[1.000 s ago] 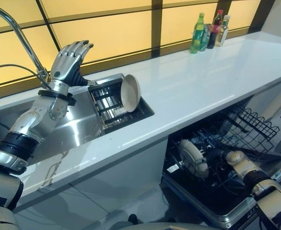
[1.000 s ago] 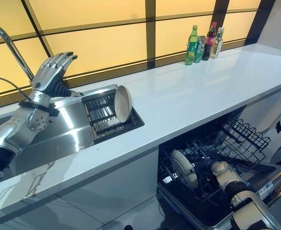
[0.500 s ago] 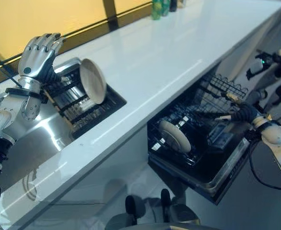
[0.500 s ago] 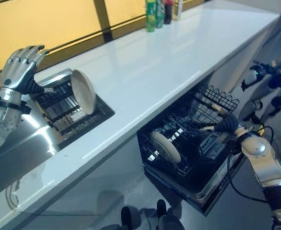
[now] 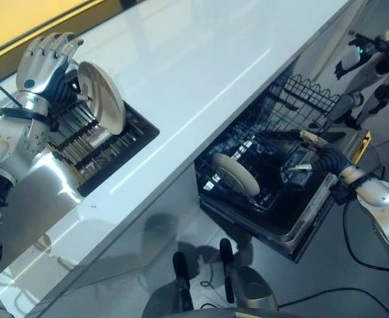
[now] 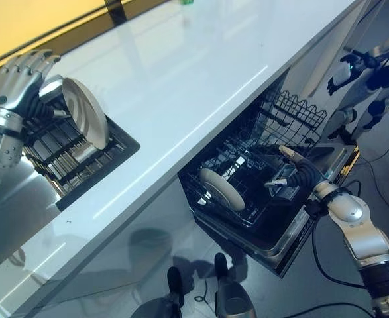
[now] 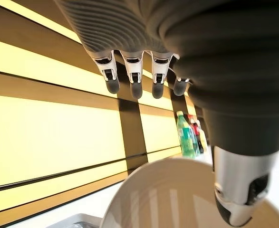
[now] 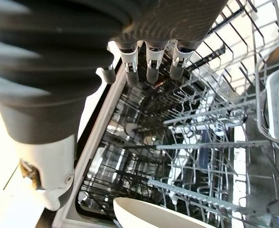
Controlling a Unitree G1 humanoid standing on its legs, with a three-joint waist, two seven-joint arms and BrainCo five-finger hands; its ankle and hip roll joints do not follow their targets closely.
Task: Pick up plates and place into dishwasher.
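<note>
Two plates show: one plate (image 5: 101, 97) stands on edge in the sink rack (image 5: 95, 142) just beside the left hand (image 5: 43, 61), fingers straight and released; another plate (image 5: 235, 175) sits in the dishwasher basket (image 5: 293, 106) near the right hand (image 5: 313, 152), also relaxed, holding nothing.

Glossy white countertop (image 5: 201, 59), smooth, mirror-like. Brushed steel sink (image 5: 32, 199) at 9 o'clock. Glazed cream plate (image 5: 101, 97) on dark drying rack (image 5: 111, 142). Coated wire dishwasher rack (image 6: 274, 165) at 3 o'clock. Matt grey floor (image 6: 114, 265).
</note>
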